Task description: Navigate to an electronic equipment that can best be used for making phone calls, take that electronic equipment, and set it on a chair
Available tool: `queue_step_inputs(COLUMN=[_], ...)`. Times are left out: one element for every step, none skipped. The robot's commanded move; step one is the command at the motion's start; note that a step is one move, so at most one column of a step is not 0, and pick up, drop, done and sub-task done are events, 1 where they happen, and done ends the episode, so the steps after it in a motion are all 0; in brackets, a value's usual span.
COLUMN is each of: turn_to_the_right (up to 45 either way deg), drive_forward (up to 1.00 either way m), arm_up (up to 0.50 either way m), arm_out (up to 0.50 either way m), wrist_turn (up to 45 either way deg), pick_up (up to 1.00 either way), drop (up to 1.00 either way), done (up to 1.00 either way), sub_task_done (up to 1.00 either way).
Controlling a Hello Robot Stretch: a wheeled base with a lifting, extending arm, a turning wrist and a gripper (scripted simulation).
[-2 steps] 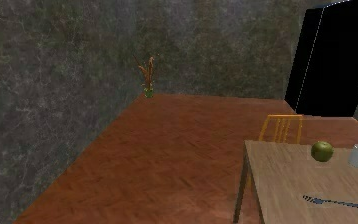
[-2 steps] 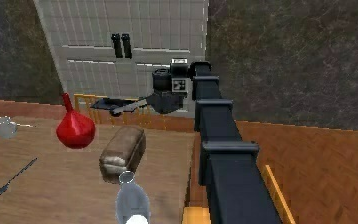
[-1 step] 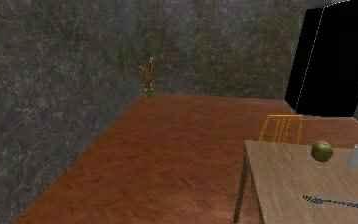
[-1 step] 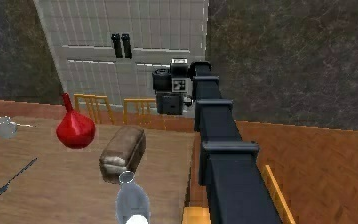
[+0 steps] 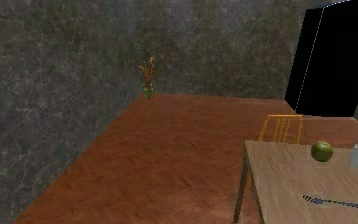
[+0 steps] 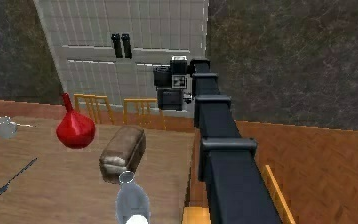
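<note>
Dark stone walls and a white panelled cabinet [image 6: 127, 40] back the scene as the gripper [image 6: 165, 86] hangs at the arm's [image 6: 222, 140] far end, two chairs [image 6: 142, 108] standing near it at the table's [image 6: 47, 165] far edge, and whether it grips anything I cannot tell. On the table sits a bread loaf [image 6: 122, 150], then a red vase [image 6: 75, 128] toward the far edge and a clear bottle [image 6: 133, 200] at the near edge; which shape, if any, is the phone I cannot tell.

The arm [image 6: 223, 140] stretches far out, hand [image 6: 165, 88] at its end.
</note>
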Motion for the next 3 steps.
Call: queue_step_inputs(turn_to_the_right=[0.0,0.0,0.0], drive_forward=[0.00,0.00,0.00], arm_up=[0.00,-0.42,-0.32], arm_out=[0.00,0.00,0.00], wrist_turn=[45.0,0.0,0.0], pick_up=[0.00,0.00,0.00], drop=[0.00,0.00,0.00], done=[0.00,0.00,0.00], sub_task_done=[0.00,0.00,0.00])
